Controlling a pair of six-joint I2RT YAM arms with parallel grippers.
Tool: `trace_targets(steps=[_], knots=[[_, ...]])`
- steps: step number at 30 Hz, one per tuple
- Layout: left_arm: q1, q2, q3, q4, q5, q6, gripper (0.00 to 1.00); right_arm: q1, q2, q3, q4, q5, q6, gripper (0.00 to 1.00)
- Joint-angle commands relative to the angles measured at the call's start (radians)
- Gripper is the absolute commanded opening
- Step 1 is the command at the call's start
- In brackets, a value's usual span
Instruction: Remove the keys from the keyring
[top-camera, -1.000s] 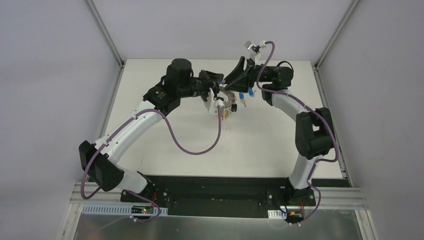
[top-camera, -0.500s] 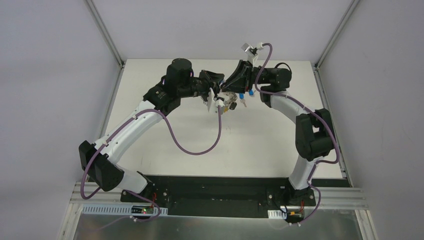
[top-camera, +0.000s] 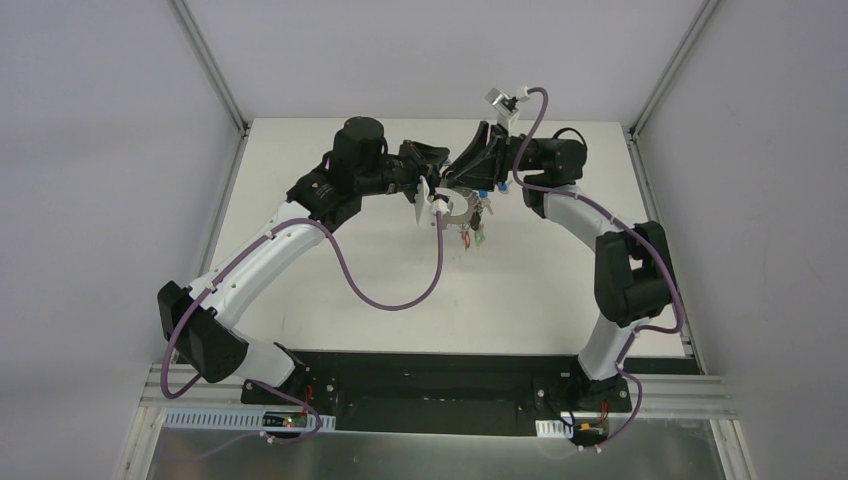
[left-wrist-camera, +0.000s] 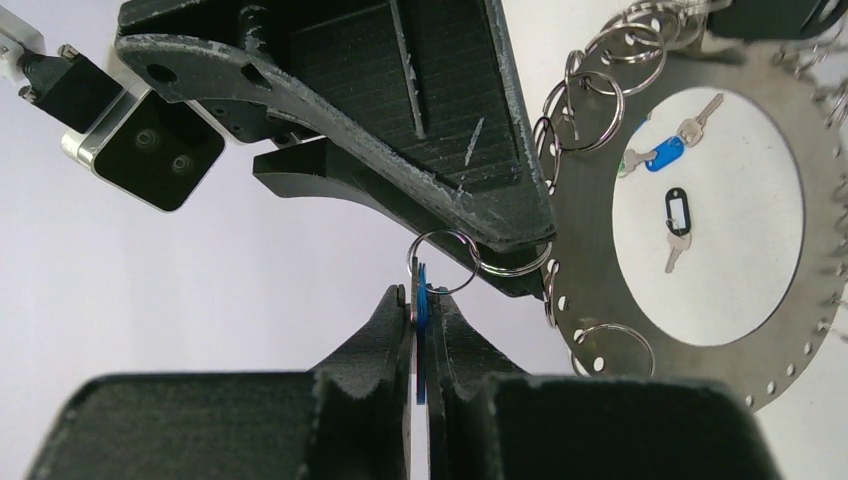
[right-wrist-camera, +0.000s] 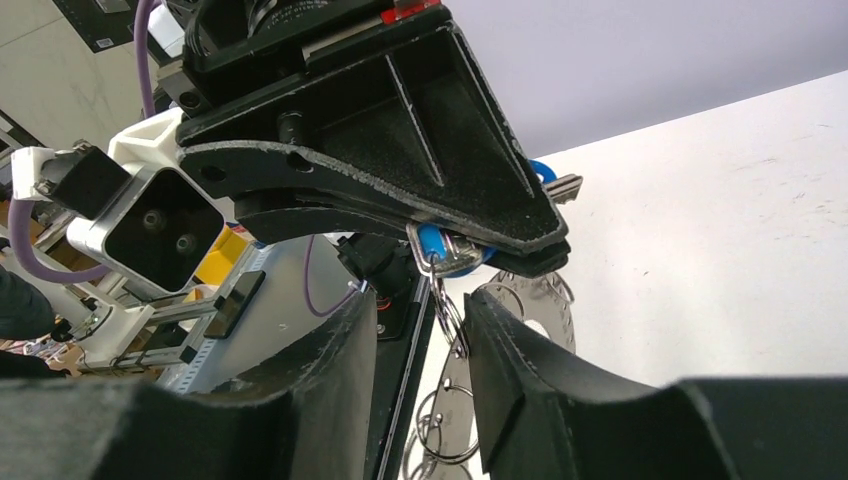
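The keyring (left-wrist-camera: 590, 290), a flat grey disc with holes along its rim and several small split rings, hangs in the air between the two arms (top-camera: 463, 208). My left gripper (left-wrist-camera: 420, 296) is shut on a blue tag (left-wrist-camera: 421, 300). A small split ring (left-wrist-camera: 445, 262) links this tag toward the disc. My right gripper (right-wrist-camera: 425, 305) is open, and the keyring's edge (right-wrist-camera: 455, 330) runs between its fingers against the right finger (right-wrist-camera: 500, 340). Tagged keys (top-camera: 470, 235) dangle under the ring.
Three loose keys lie on the white table and show through the ring's hole, two with blue tags (left-wrist-camera: 662, 155) and one with a black tag (left-wrist-camera: 678, 215). Both grippers meet at the far middle of the table (top-camera: 300, 280).
The keyring has tipped and dropped a little, so its coloured tags now hang lower under the grippers. The right gripper has shifted slightly. The left gripper has stayed shut.
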Motion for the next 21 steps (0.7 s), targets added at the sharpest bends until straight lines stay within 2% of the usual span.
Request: trace_targets(steps=[1,4,9,12,18,19,21], knots=[[-0.006,-0.049,0.029,0.078,0.015,-0.01,0.0,-0.004,-0.063,0.008,0.068,-0.027,0.012,0.43],[-0.006,-0.052,0.024,0.079,0.011,-0.009,0.0,-0.007,-0.064,0.009,0.068,-0.027,0.018,0.38],[-0.006,-0.061,0.019,0.078,0.011,-0.009,0.0,-0.017,-0.066,0.006,0.068,-0.023,0.021,0.35],[-0.006,-0.064,0.016,0.079,0.009,-0.009,0.0,-0.021,-0.066,0.007,0.067,-0.02,0.021,0.3],[-0.006,-0.068,0.01,0.08,0.016,-0.009,0.0,-0.031,-0.068,0.003,0.068,-0.018,0.024,0.37],[-0.006,-0.069,0.008,0.079,0.019,-0.012,0.0,-0.032,-0.069,0.004,0.068,-0.018,0.025,0.35],[-0.006,-0.07,0.007,0.078,0.022,-0.014,0.0,-0.031,-0.071,0.005,0.068,-0.015,0.026,0.25]])
